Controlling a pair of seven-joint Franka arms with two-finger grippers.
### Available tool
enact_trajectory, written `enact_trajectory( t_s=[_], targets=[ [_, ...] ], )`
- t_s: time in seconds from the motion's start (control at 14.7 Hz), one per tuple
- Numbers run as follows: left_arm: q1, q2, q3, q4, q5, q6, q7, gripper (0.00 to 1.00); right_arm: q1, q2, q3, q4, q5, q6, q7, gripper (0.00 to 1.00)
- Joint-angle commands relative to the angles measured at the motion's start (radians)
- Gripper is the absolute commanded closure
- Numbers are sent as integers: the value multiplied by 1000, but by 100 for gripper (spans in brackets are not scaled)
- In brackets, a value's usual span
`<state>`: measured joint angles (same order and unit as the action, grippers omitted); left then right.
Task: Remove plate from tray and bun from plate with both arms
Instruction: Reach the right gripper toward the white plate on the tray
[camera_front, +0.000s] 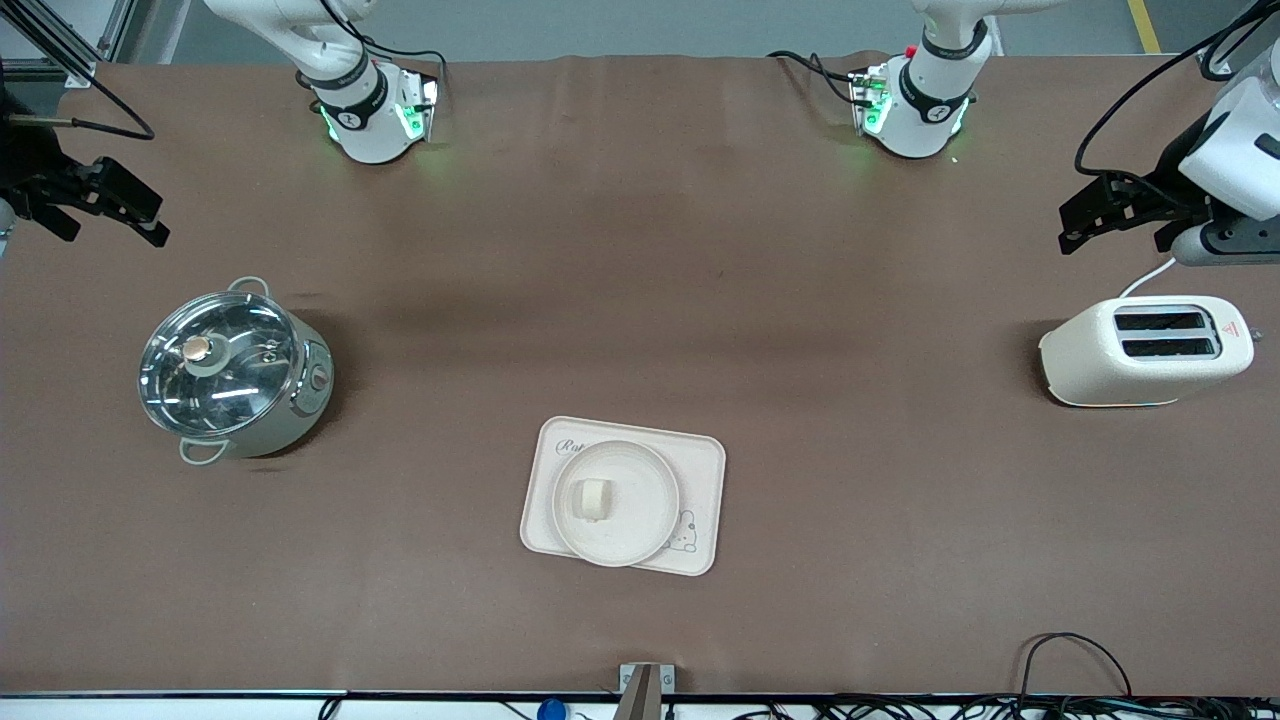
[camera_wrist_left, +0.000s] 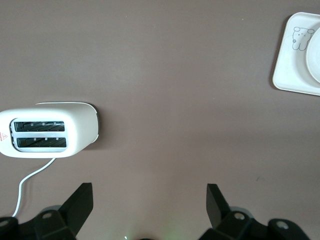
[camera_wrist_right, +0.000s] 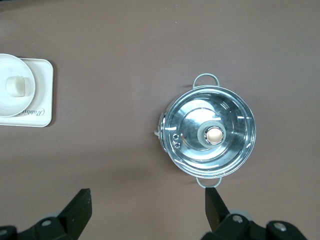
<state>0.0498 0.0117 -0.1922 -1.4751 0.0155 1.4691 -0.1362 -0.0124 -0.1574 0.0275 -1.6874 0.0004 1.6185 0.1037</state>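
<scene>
On the table's middle, near the front camera, lies the tray (camera_front: 700, 470), a flat cream rectangle with rounded corners. The plate (camera_front: 640, 520) rests on it, its rim overhanging the tray's near edge slightly. The bun (camera_front: 591, 498) sits on the plate, a little off centre toward the right arm's end.

Handling, as judged: the bun looks light and soft, so a gentle pinch across its short sides should serve; too firm a squeeze may dent it. The plate appears stiff, smooth and possibly slippery; its raised rim is the only purchase, and the overhanging part offers room for a finger beneath. The tray is light enough that it may slide or lift with the plate unless steadied.

Toward the right arm's end stands a steel pot (camera_front: 235, 372) under a glass lid; its contents cannot be made out. Toward the left arm's end stands a cream toaster (camera_front: 1146, 350), both slots seemingly empty.

The left gripper (camera_front: 1110, 215) hangs over bare table, farther from the camera than the toaster, jaws spread wide and holding nothing. The right gripper (camera_front: 105, 205) hangs over bare table, farther from the camera than the pot, likewise spread and empty. Both arms wait, well apart from the tray.
</scene>
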Motion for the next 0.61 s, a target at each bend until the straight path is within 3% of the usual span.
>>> enact_trajectory(
  t_s=[0.0, 0.2, 0.54],
  targets=[
    [1, -4, 0, 1, 3, -4, 9, 0, -3, -11, -6, -1, -11, -14, -1, 0],
    [-7, -2, -1, 1, 21, -3, 9, 0, -40, -10, -14, -5, -11, -25, -45, 0],
    [-25, 96, -39, 70, 50, 8, -3, 0, -23, 33, -5, -2, -11, -26, -71, 0]
  ],
)
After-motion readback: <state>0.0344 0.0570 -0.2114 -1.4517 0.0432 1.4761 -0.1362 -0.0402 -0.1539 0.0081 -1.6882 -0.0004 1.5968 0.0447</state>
